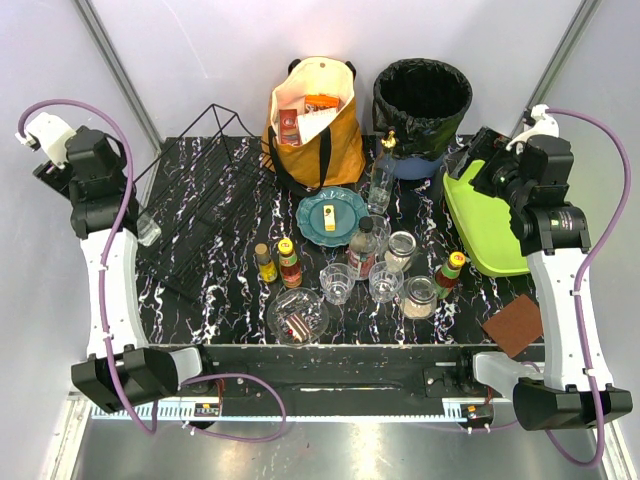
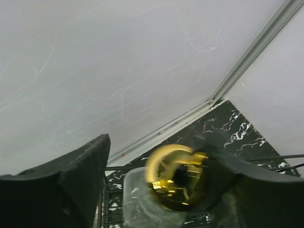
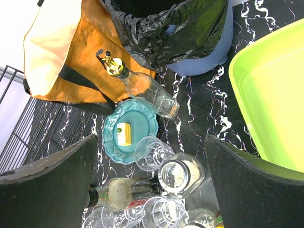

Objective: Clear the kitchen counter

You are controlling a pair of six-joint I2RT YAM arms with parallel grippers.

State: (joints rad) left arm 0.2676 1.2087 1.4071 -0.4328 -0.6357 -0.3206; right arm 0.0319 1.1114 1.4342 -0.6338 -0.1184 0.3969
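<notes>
Counter axis: the kitchen counter (image 1: 235, 320) lies flat, face up, and its long side runs left to right across the top view.
Counter place: it sits just beyond both arm bases and reaches back to the white rear wall.
Counter look: a glossy black slab with thin white marble-like veins and a straight black front edge.
Left side: a black wire rack (image 1: 200, 200) stands on the counter's left part.
Back row: an orange tote bag (image 1: 315, 130) with packets inside stands beside a round bin with a black liner (image 1: 422, 100).
Right side: a lime-green tray (image 1: 485, 225) lies at the right edge, and a brown sponge (image 1: 515, 325) lies nearer the front.
Middle: a teal plate (image 1: 310, 215) holds a small yellow piece. Around it stand a clear pourer bottle (image 1: 381, 180), two yellow-capped bottles (image 1: 265, 262), tumblers, jars and a glass bowl (image 1: 297, 315).
Writing: the bottle labels are too small to read.
Left gripper (image 2: 156, 145): it is at the counter's left edge by the rack with its fingers apart. A blurred clear jar with a gold top (image 2: 173, 183) sits between them, against one finger, with a gap at the other.
Right gripper (image 3: 151, 142): its jaws are spread wide with nothing between them, above the right end of the counter near the tray.
</notes>
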